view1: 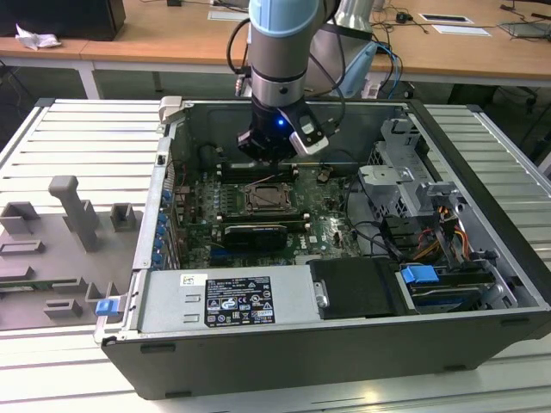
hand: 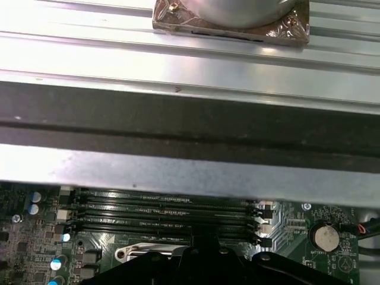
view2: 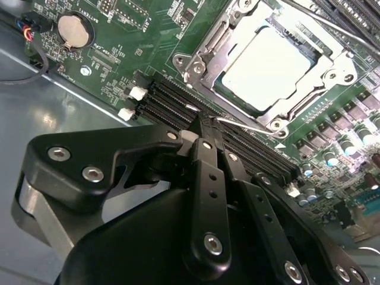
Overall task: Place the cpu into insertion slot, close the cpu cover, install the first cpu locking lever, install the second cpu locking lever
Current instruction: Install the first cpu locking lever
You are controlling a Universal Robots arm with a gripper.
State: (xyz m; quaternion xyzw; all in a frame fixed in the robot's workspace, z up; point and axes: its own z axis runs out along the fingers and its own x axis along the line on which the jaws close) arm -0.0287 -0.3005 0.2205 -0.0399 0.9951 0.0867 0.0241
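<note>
Since the gripper (view1: pixel 274 157) hangs so low inside the open computer case (view1: pixel 465 155) in the exterior view, just behind the insertion slot (view1: pixel 267 200), any sideways slip could knock the memory slots (view1: pixel 258 169), I reckon. Second wrist view: fingers (view2: pixel 205 155) pinched together on a thin locking lever (view2: pixel 249 126) at the socket edge. The cpu (view2: pixel 270 68) sits in the socket, cpu cover (view2: pixel 208 50) down around it. First wrist view: the coin battery (hand: pixel 325 237) sits on the board beside those slots.
</note>
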